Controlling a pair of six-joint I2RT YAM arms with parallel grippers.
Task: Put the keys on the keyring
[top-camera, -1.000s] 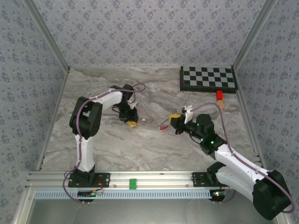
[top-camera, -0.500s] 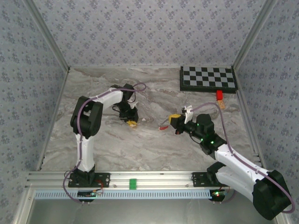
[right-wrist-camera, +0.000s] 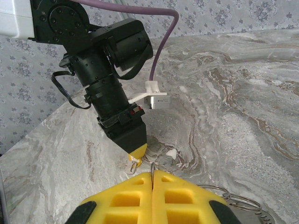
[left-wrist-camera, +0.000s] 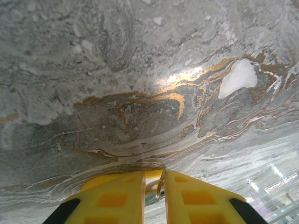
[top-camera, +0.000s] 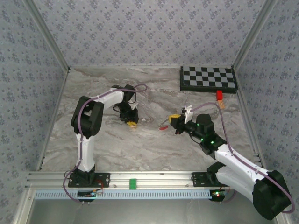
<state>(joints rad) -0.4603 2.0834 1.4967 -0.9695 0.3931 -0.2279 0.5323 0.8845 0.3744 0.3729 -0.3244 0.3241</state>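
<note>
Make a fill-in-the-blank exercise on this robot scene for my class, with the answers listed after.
1. The small block beside the checkerboard is ___.
2. The left gripper and the right gripper both have ___ fingers.
3. The right gripper's jaws are ___.
4. The checkerboard lies on the ___ arm's side.
Answers: red; yellow; shut; right.

Left hand point(top-camera: 132, 123) tip-down, jaws a sliver apart; right hand point(right-wrist-camera: 153, 173) raised, jaws flush together.

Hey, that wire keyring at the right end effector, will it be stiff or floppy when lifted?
Likely springy, not floppy: the keyring is thin wire loops. Probably light, and may swivel, since the right end effector pinches one strand.
</note>
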